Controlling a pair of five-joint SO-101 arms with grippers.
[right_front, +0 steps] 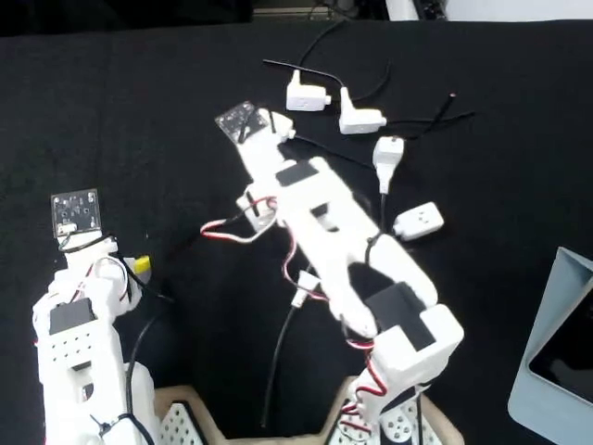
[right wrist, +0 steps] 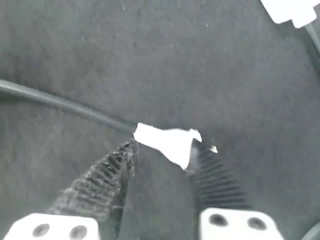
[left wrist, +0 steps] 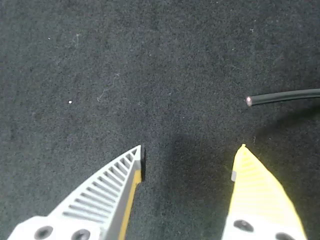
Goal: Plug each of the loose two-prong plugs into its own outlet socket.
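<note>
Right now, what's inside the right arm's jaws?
A white plug with a black cord trailing off. The jaws cover its sides, so its prongs cannot be made out.

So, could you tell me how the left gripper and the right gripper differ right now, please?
The left gripper is open with only black cloth between its fingers; the right gripper is shut on a white plug. In the high view, the left gripper sits at the near left, far from the plugs; the right gripper is out by the other loose plugs. Both point down at the cloth.
</note>
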